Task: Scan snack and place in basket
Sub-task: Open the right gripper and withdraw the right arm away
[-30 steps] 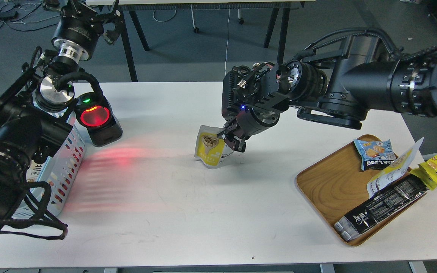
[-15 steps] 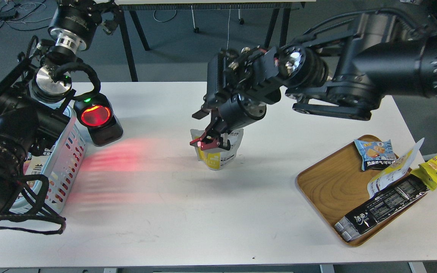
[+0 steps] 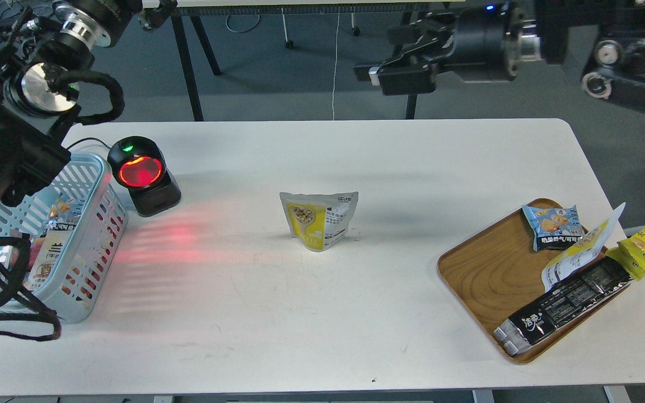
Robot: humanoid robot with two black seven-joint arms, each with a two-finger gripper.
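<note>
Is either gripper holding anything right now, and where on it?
Nothing visibly held. The snack stands free on the table; the right gripper is raised far above it, and the left gripper is out of view.

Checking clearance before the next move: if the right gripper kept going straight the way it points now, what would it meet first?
The right gripper points leftward, raised behind the white table's far edge. Nothing shows directly ahead; the nearest thing along that line looks like a dark table leg in the background, but depth is unclear.
</note>
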